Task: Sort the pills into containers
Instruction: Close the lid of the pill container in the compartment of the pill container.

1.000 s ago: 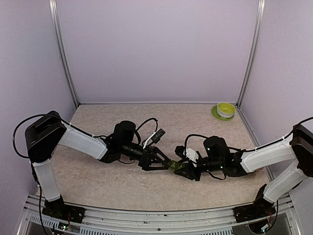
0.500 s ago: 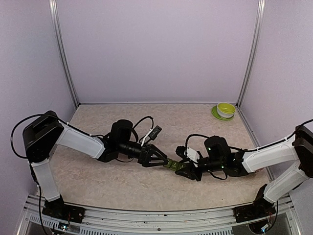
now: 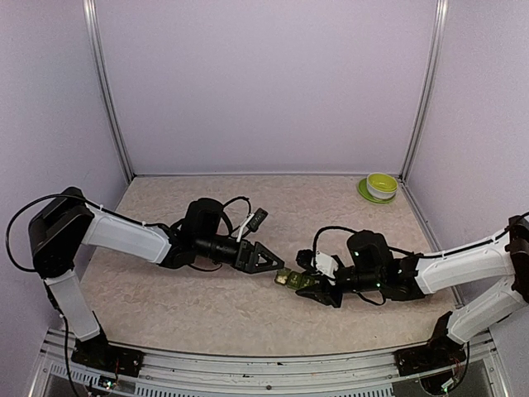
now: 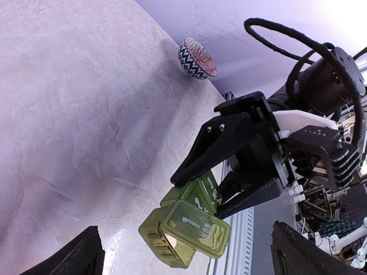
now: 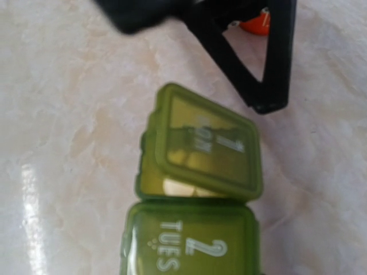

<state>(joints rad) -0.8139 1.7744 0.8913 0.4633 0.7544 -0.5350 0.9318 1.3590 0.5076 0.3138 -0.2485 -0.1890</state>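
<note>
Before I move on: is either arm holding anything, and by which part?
The right gripper clamps the translucent green plastic strip of pill boxes by its end nearest that arm; the left gripper holds nothing.

arms (image 3: 124,236) (image 3: 463,265): 2 | containers strip (image 4: 189,229): 1 | green bowl (image 3: 381,184): 1 | patterned bowl (image 4: 196,58): 1

Green containers (image 5: 194,201) held above marbled counter (image 5: 57,114): box 1 lid (image 5: 209,146) ajar & tilted, sth pale inside; box 2 (image 5: 192,249) (TUES) lid shut.
</note>
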